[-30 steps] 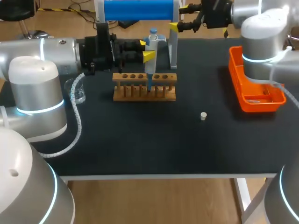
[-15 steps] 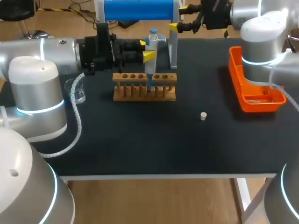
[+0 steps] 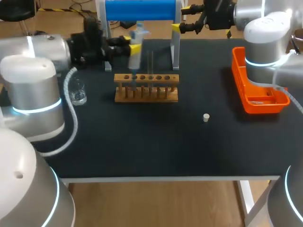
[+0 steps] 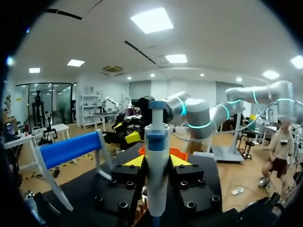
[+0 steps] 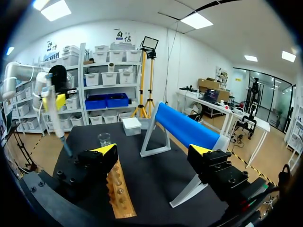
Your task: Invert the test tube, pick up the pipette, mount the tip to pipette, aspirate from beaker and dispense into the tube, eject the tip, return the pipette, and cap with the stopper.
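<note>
- The beaker (image 3: 78, 93) stands near the table's left edge, just beside our left arm's cable (image 3: 72, 111).
- Our left gripper (image 3: 130, 44) is clamped on the pipette (image 3: 135, 45), which it holds upright over the left end of the rack (image 3: 147, 89). The pipette is blurred from above, and its lower end is cut off in the left wrist view.
- The test tube (image 3: 151, 61) stands in the rack, faint and hard to trace.
- Our right gripper (image 3: 183, 18) hangs at the far edge, fingers wide apart.
- The stopper (image 3: 206, 117) lies well right of the rack.
</note>
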Robot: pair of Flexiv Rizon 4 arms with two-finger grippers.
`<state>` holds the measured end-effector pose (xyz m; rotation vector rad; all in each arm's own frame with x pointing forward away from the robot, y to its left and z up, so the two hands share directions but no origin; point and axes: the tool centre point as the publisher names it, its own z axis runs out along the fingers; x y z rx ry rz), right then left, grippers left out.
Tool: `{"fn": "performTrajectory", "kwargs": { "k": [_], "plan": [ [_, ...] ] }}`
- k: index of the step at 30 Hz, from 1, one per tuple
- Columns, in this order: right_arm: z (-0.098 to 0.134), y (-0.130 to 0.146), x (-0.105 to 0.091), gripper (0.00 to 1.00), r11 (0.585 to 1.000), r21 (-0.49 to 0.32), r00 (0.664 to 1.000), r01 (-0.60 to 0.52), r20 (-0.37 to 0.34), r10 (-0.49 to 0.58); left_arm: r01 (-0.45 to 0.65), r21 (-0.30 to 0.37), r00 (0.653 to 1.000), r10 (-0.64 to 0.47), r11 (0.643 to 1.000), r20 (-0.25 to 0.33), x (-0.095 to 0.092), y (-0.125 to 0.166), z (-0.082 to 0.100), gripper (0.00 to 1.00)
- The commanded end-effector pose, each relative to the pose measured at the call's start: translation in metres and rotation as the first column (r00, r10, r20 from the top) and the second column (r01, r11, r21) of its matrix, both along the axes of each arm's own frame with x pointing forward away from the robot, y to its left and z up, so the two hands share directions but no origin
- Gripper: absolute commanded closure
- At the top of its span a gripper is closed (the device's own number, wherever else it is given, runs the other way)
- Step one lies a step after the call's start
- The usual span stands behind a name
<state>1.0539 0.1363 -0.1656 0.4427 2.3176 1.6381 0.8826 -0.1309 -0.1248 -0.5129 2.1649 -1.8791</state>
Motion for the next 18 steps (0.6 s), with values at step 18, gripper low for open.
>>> {"fn": "performTrajectory", "kwargs": {
  "k": [18],
  "plan": [
    [0.001,-0.001,0.0,0.0,1.0,-0.003,1.0,-0.003,-0.003,0.003,-0.27,0.133,0.947,0.287,0.954,-0.141,0.12,0.063,0.01,1.0]
  ]
}}
